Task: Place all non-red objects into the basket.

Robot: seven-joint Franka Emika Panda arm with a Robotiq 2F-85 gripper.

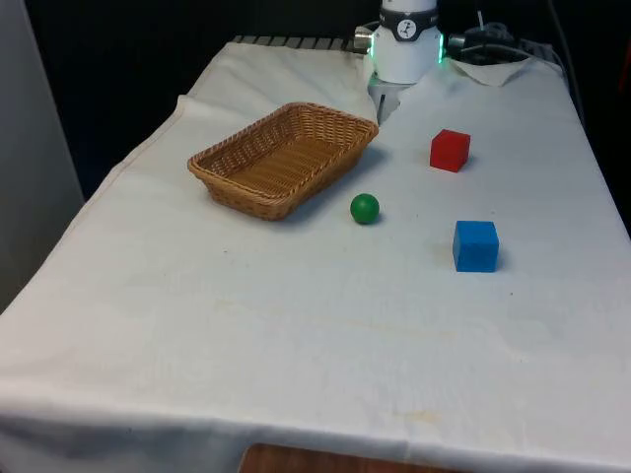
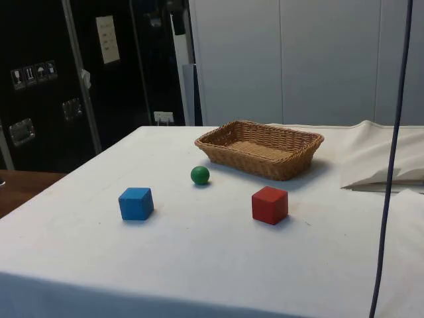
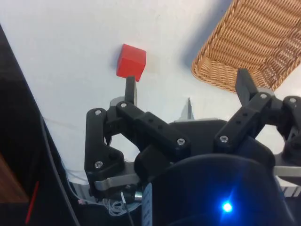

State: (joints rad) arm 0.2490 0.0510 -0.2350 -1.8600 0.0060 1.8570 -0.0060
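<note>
The gripper (image 3: 186, 82) hangs high above the table with its 2 fingers (image 3: 130, 89) spread wide and nothing between them, a stance that reads as a ready pose, since from up there the camera takes in the work area before any choice of target. Under it, seen between the fingers, lie the white cloth (image 3: 70, 42), the red cube (image 3: 130, 61) and one end of the wicker basket (image 3: 256, 42).

The basket (image 1: 284, 158) sits at the front view's left, shallow and open-topped, with nothing inside, so no part of the task is done yet. The green ball (image 1: 365, 208) rests just beside the basket's near corner, apart from its wall; it is the closest candidate and probably the easiest first pick, though being round it may roll if nudged. The blue cube (image 1: 475, 245) lies further towards the front view's right, well apart from the basket, its flat sides suited to a squeeze between 2 fingers. The red cube (image 1: 450, 150) stands nearer the robot and, by the task, should stay where it is
</note>
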